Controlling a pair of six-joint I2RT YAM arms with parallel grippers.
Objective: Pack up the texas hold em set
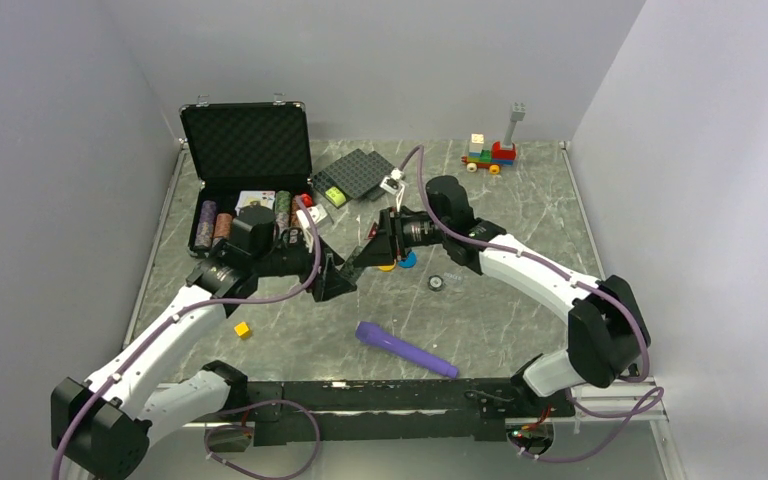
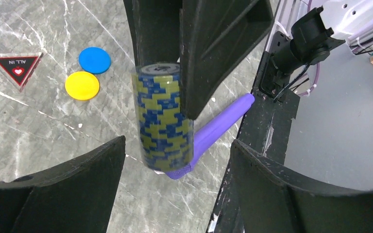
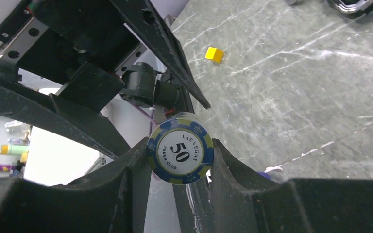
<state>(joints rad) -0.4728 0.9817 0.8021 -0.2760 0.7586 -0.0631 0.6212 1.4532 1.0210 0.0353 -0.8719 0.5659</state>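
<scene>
Black rail (image 1: 380, 400) carrying both arm bases runs along the near edge of the grey marbled table (image 1: 520, 300). Just beyond it lie a purple cylinder (image 1: 405, 348) and a small yellow cube (image 1: 243, 329).

At mid-table the two arms meet tip to tip. The right pincer (image 3: 179, 145) is clamped on a blue-and-yellow striped chip stack (image 2: 164, 116), gripping it across its round sides. The left pincer (image 2: 177, 143) stands wide, one finger on each side of the stack's lower end, touching nothing. This looks like a handover.

To do it well, the left fingers should close squarely on the stack's sides below the right fingers. The right pincer should let go only once that grip is firm, so no chips slide out.

Near the stack, a yellow disc (image 2: 82, 85), a blue disc (image 2: 94, 59) and a red-edged black triangle (image 2: 17, 68) lie flat.

Farthest back on the left, the black case (image 1: 245, 140) stands open, with other chip stacks (image 1: 210, 225) inside.

Only the right wrist view shows the end chip's face, marked 50. Only the left wrist view shows the stack's full length and the triangle's "ALL IN". Only the overhead view shows more than a corner of the case.
</scene>
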